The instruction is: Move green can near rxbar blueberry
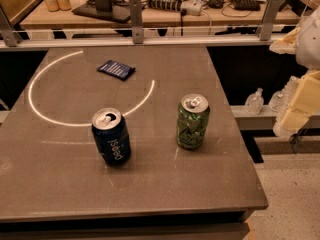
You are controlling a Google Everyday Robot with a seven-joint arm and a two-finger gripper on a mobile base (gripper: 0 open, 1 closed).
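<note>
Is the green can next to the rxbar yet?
No: the green can stands well apart from the rxbar, and the gripper hangs beyond the table's right edge.

The green can [192, 124] is mottled green-white, the rxbar blueberry [116, 69] navy, the gripper [299, 109] at right cream.

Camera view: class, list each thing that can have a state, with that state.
green can: upright on table, ungrasped.
Pepsi can: upright, apart from green can.
rxbar blueberry: lying flat, far side of table.
gripper: off the table's right edge, touching neither can.
</note>
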